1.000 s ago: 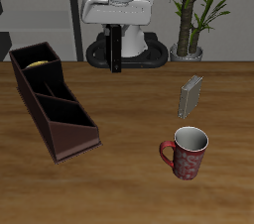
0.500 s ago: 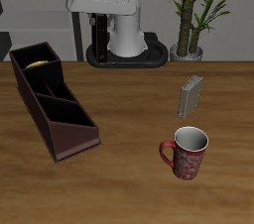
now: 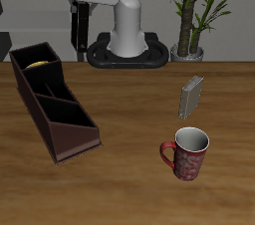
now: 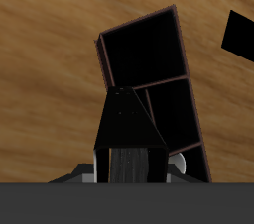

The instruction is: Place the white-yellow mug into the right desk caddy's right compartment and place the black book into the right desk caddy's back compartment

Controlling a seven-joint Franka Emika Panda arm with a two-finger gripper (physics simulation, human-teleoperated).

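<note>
Open tabletop point(image 3: 120, 119) between right desk caddy point(image 3: 55, 105) and red mug point(image 3: 186, 153)

No text, label, brand, number or sign can be read on anything in either view.

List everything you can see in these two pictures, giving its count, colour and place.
Table: one, brown wood, under everything.
Desk caddy: one, maroon-brown with black inside, lying lengthwise towards the table's front edge.
White-yellow mug: one, its yellow inside and part of its white outside show, in the caddy's end section farthest back.
Red mug: one, dark red, speckled, near the table's front edge.
Grey book: one, standing upright behind the red mug.
Plant: one, green, behind the table.
Black book: one, hanging from the gripper above the caddy.
Gripper: one, closed on the black book.
</note>
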